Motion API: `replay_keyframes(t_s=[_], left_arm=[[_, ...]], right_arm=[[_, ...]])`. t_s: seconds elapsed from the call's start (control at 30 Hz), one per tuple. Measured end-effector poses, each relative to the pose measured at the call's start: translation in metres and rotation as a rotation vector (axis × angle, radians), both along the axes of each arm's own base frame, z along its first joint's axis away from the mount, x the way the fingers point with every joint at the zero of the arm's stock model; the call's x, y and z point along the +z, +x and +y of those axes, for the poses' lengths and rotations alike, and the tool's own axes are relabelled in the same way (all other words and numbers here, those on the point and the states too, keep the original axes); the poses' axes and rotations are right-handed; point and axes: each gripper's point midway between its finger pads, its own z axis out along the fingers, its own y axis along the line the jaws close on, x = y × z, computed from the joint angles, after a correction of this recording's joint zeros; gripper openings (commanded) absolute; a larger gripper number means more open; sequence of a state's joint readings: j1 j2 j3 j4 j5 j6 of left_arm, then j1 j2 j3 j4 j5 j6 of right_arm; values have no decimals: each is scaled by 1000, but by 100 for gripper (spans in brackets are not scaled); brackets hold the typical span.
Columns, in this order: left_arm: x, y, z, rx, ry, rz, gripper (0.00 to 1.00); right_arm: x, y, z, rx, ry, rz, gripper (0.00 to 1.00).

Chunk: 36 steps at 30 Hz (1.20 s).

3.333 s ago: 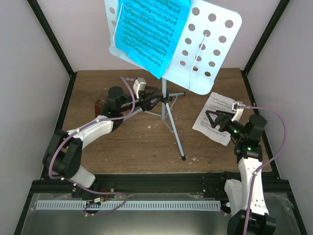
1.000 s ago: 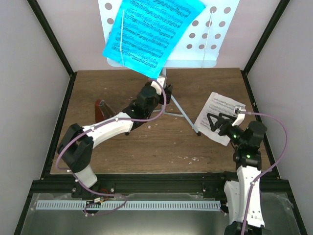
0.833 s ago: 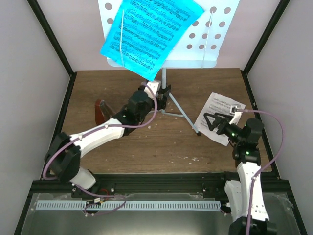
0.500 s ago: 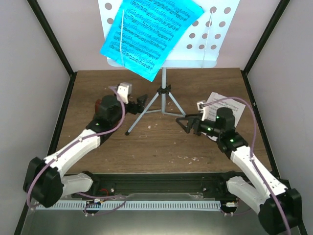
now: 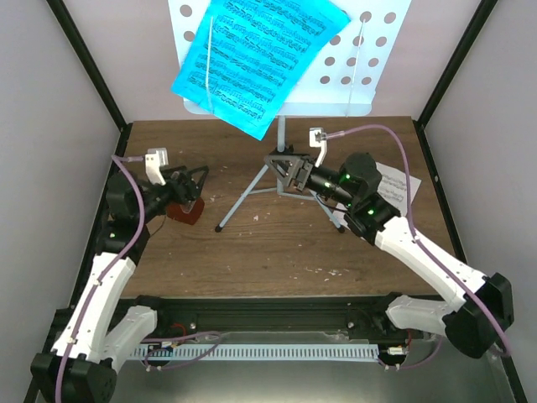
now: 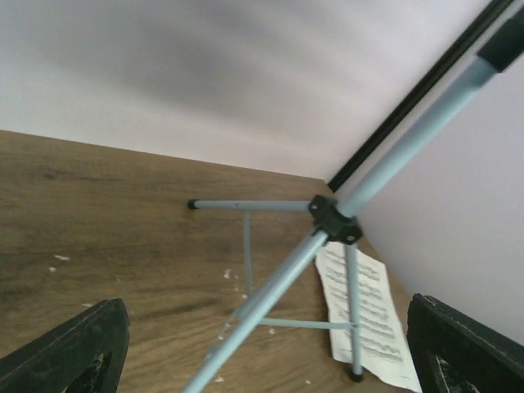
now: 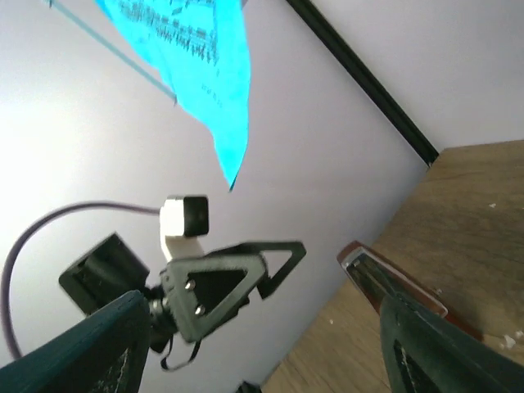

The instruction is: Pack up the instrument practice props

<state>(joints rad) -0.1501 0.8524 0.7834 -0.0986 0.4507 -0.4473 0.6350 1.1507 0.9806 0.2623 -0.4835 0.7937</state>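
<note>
The pale blue perforated music stand (image 5: 361, 75) stands at the back on its thin tripod (image 5: 249, 180), with a blue sheet-music page (image 5: 252, 59) on its desk. A white page (image 5: 396, 186) lies flat to the right, partly under my right arm. The red-brown metronome (image 5: 185, 212) sits on the left. My left gripper (image 5: 189, 186) hovers open just above it, and its wrist view faces the tripod hub (image 6: 332, 219). My right gripper (image 5: 284, 170) is well above the tripod's hub, fingers wide apart. Its wrist view shows nothing between them.
Black frame posts and pale walls close in the wooden table (image 5: 277, 243) on three sides. A black rail runs along the near edge (image 5: 268, 312). The tripod's feet spread across the middle of the table.
My left arm pulled back left from the tripod and now hangs over the metronome. My right arm swung left from the white page to well above the tripod hub. The stand has not moved over the last second.
</note>
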Motion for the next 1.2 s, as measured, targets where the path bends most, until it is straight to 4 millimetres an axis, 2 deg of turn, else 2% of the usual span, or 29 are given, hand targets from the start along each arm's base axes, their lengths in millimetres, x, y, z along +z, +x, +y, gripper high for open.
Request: replay_keyframes(t_s=[0.1,0.23,0.37,0.47,0.77,0.9,1.07,1.2], left_arm=[[11,-10,-3,-29,-21,12,94],[35,-20,-5,-55,-31,-12,94],[56,-27,-6,-65,-34,-41,94],[64,-30,-5,-67,-32,-49,93],[66,-34,-7,-84,-33,-40,94],[83,-41,-13,-129,-46,-67,94],[115,-52,-15,-153,-54,-143,94],[117,-53,-15,-157,-56,-148,93]], right_arm=[[7,10,2,-40,58,23,71],[9,24,3,-92,104,40,66],[15,32,8,-108,132,45,56],[26,35,13,-104,155,28,51],[38,43,25,-97,179,15,48],[41,45,30,-91,183,8,42],[43,43,33,-90,193,-1,41],[49,40,33,-97,212,-17,41]])
